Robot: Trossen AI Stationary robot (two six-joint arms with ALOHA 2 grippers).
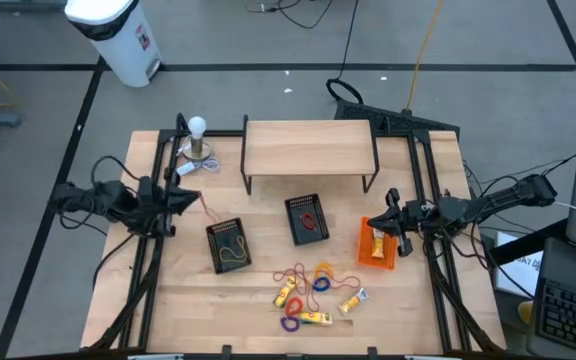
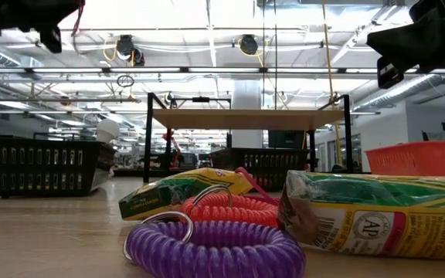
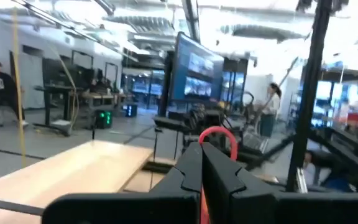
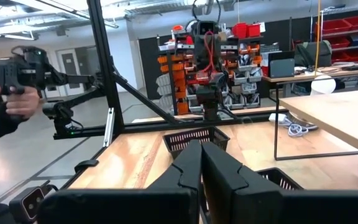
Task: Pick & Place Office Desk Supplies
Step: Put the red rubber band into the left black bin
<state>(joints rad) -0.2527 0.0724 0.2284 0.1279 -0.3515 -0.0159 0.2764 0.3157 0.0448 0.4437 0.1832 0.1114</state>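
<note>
The wooden counter carries coiled loops and yellow packets. The left tool pinches a red loop; the right tool is closed, empty.

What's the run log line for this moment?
left gripper: shut on red loop, raised at table's left | right gripper: shut, over orange basket | loose supplies: front centre
</note>
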